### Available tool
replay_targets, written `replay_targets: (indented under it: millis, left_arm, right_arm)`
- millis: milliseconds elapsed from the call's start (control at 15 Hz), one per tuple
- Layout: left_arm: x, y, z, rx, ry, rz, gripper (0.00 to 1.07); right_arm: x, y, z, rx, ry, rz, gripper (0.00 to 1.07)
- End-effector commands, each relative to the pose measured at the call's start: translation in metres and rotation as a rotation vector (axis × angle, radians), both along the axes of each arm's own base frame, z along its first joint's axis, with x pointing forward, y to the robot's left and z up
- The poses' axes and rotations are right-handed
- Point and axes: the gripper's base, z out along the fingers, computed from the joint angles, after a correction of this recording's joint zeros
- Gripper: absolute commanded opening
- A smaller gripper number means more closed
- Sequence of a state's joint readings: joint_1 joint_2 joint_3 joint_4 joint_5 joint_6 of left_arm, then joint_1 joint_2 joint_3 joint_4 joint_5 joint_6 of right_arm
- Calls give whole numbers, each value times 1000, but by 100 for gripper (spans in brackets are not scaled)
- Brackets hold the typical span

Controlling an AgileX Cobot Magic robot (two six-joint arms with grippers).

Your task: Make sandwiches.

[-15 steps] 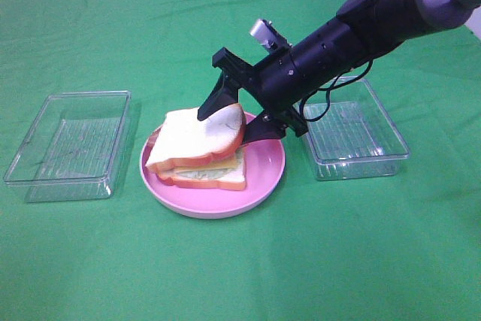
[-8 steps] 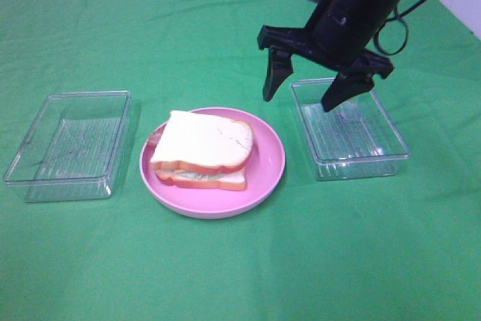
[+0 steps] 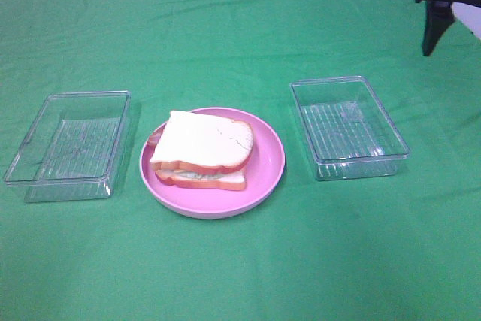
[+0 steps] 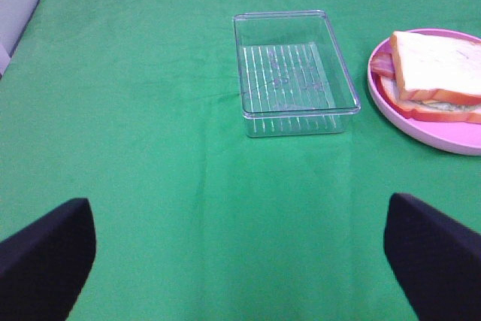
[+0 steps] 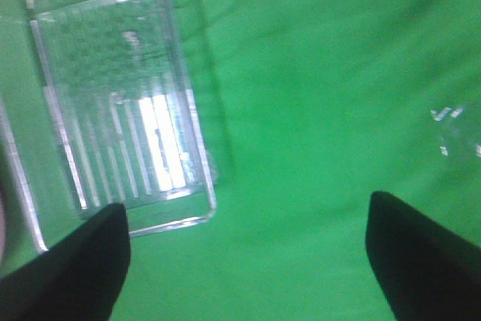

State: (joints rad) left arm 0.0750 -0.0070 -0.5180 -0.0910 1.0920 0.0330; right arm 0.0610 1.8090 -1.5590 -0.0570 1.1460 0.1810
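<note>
The sandwich (image 3: 201, 152) lies stacked on the pink plate (image 3: 264, 174), with a white bread slice on top and pale green lettuce and a reddish strip showing at the edges. It also shows in the left wrist view (image 4: 440, 73), far from my open, empty left gripper (image 4: 240, 261). My right gripper (image 5: 244, 261) is open and empty, high above the cloth beside the right clear tray (image 5: 113, 110). In the exterior view only one of its fingers (image 3: 431, 28) shows, at the far right back.
An empty clear tray (image 3: 68, 144) stands left of the plate and shows in the left wrist view (image 4: 293, 69). Another empty clear tray (image 3: 349, 125) stands right of the plate. Green cloth covers the table.
My right gripper let go of the top bread slice, which now lies flat on the stack. It rose and moved away to the far right back.
</note>
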Motion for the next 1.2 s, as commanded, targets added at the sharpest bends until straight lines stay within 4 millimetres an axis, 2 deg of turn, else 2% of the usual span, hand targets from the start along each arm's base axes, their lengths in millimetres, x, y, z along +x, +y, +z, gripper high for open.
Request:
replay_targets:
  millis: [67,200,333,400,467,533,600,667,733,800,1067,1200]
  left_arm:
    - [-1,-1,0,-8,-27,-1,98]
    - [-1,-1,0,-8,-28,-1,98]
    - [-1,-1,0,-8,-28,-1,98]
    - [-1,-1,0,-8,-28,-1,98]
    - [-1,-1,0,-8,-28,-1,98]
    - [-1,-1,0,-9,-27,-2,98]
    - [-1,-1,0,-10,-27,-2,98]
    - [-1,-1,0,-10,-27,-2,98]
    - [-1,-1,0,-10,-27,-2,98]
    - [-1,-1,0,-10,-27,-2,98]
    - [-1,-1,0,-10,-27,-2,98]
    - [-1,-1,0,-10,-27,-2,98]
  right_arm:
    - [-12,-16,4,-8,94,1,83]
    - [-37,-14,9,10,102,27,83]
    - [-84,-10,13,43,62,32,83]
    - [-99,-9,13,57,48,30,83]
    - [-126,-9,12,63,21,30,83]
    - [-181,-11,6,64,-45,31,83]
    - [-194,-11,5,63,-64,32,83]
    - [-227,-12,0,61,-113,34,83]
    - [-247,-13,-2,61,-151,35,83]
    - [-264,-13,-7,62,-184,36,83]
    - [-311,-16,-23,45,-367,46,83]
    - [-326,-16,-23,37,-446,67,83]
